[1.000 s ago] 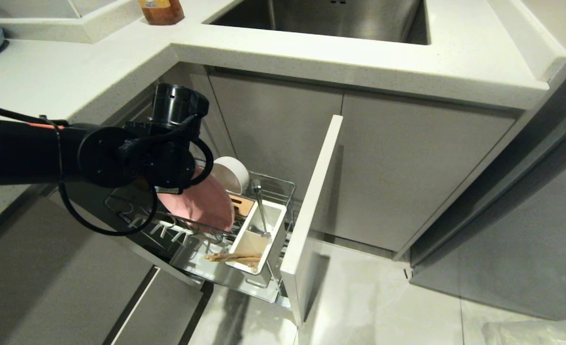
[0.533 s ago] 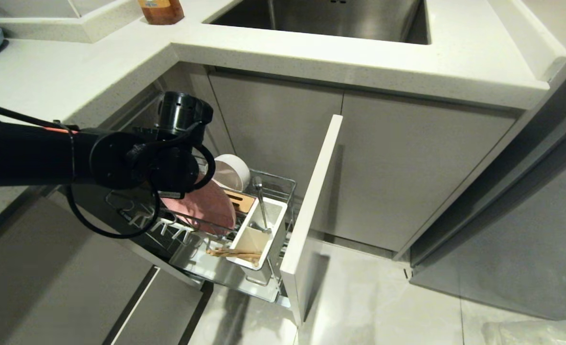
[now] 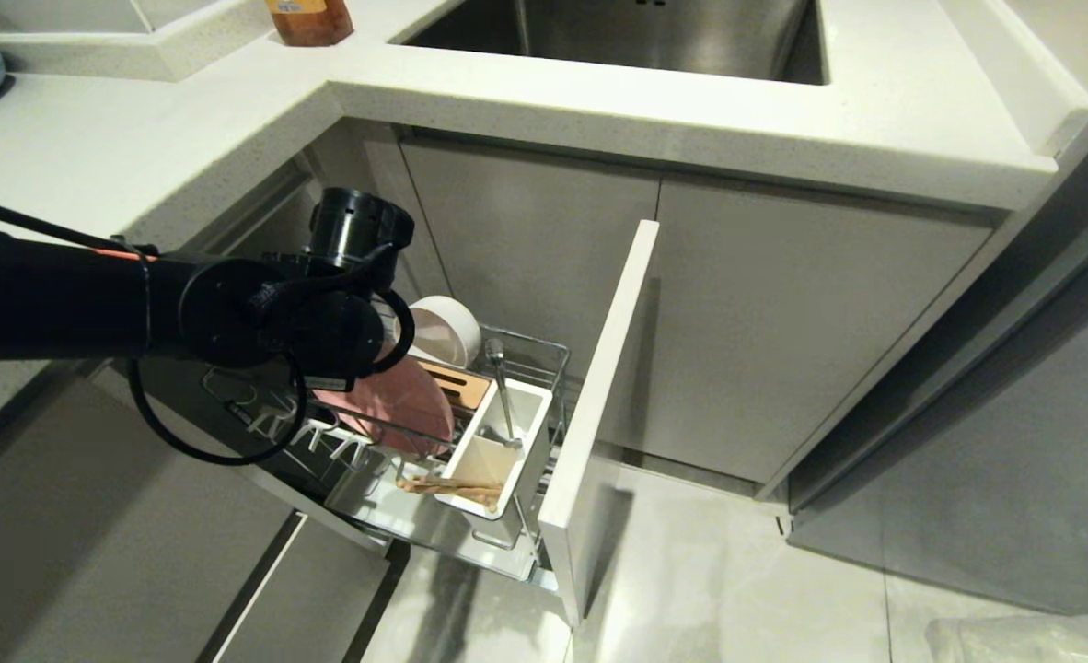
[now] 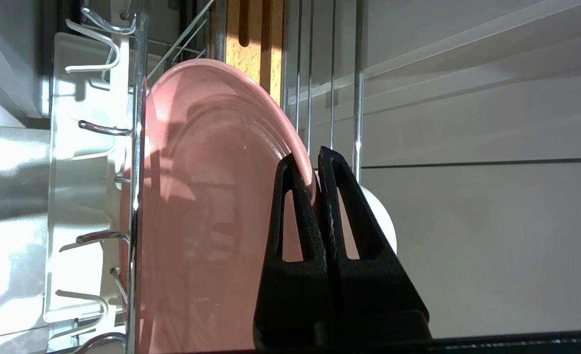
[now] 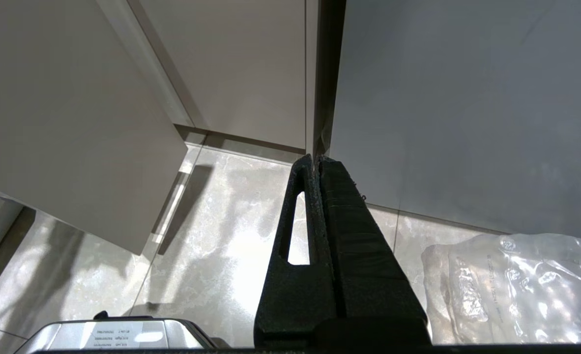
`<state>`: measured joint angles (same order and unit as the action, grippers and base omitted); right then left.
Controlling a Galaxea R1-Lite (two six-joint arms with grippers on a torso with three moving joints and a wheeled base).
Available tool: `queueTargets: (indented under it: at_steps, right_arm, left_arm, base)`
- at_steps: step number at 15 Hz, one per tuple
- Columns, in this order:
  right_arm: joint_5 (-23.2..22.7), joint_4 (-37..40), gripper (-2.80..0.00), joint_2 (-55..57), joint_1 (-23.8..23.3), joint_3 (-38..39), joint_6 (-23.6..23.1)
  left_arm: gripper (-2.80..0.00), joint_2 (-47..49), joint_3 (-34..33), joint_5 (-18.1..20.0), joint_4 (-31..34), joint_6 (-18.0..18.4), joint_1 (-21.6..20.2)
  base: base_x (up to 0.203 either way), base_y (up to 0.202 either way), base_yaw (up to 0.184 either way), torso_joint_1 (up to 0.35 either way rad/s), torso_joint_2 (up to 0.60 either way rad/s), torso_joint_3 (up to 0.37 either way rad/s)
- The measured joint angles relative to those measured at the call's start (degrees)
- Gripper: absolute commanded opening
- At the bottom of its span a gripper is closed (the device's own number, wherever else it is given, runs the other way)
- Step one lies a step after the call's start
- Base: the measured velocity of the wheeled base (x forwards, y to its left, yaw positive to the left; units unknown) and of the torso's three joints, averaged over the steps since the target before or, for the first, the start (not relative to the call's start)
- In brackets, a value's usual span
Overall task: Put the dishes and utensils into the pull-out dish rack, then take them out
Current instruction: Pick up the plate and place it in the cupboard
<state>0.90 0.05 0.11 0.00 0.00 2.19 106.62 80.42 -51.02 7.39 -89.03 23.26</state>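
Moved: left gripper (image 4: 315, 164) is lowering pink plate (image 3: 406, 405) deeper into pull-out dish rack (image 3: 526, 354).
Jaws: clamping the plate's rim.
Right gripper (image 5: 316, 162): hanging parked, fingers pressed together.

Right wrist view: small printed label (image 5: 118, 333) on top of grey box (image 5: 64, 339) at frame edge, print inverted, too small to read. Bottle (image 3: 309, 20) label on table: illegible. No other text.

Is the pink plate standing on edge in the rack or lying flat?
On edge, tilted. The pink plate stands among the pull-out dish rack wires, its rim pinched by the left tool.
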Motion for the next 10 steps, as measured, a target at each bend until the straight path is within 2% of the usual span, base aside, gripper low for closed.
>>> queueTargets:
  at_steps: [10]
  right_arm:
    - [0.0, 0.0, -2.80, 0.0, 0.0, 0.0, 0.0]
  left_arm:
    - [-2.80, 0.0, -0.3, 0.6, 2.6, -0.6, 0.1]
  base:
    - [0.000, 0.000, 0.000, 0.000, 0.00, 0.000]
